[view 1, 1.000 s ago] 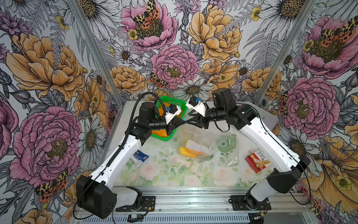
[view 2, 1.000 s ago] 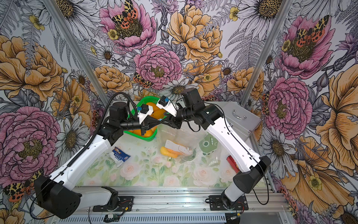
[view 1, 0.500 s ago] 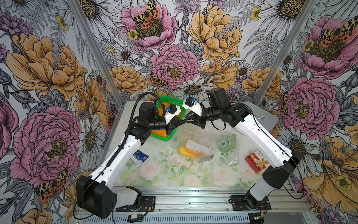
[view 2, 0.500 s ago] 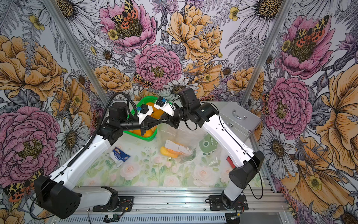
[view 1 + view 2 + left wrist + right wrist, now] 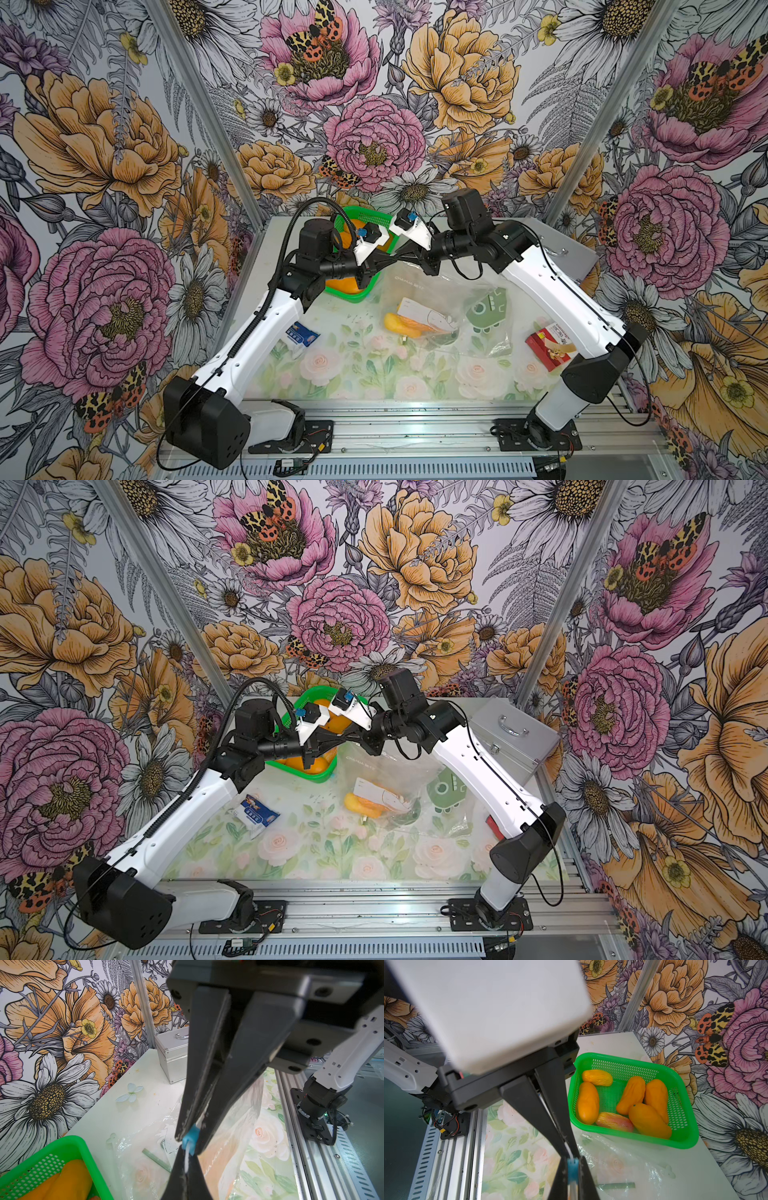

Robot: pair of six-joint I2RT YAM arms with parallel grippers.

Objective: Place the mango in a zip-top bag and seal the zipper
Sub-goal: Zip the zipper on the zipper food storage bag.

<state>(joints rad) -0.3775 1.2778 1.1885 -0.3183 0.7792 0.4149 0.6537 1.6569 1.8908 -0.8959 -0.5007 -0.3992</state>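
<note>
A clear zip-top bag (image 5: 453, 291) lies mid-table with a yellow mango (image 5: 395, 323) inside under a white card. The bag's far left corner is lifted. My two grippers meet there tip to tip, near the basket. The left gripper (image 5: 392, 260) (image 5: 185, 1159) is shut on the bag's white zipper edge. The right gripper (image 5: 409, 257) (image 5: 572, 1160) is shut on the blue zipper slider (image 5: 572, 1169) (image 5: 190, 1136), right against the left fingertips. In both top views the slider is hidden behind the fingers.
A green basket (image 5: 353, 296) (image 5: 683, 1140) holding several more mangoes stands just behind the grippers. A silver case (image 5: 515, 737) sits at the back right. A red box (image 5: 548, 343) and a blue-white packet (image 5: 301, 334) lie near the bag, and a green figure is on the bag itself.
The right gripper has moved left along the bag's top edge to the left gripper's tips and has closed on the slider. The left arm has held still.
</note>
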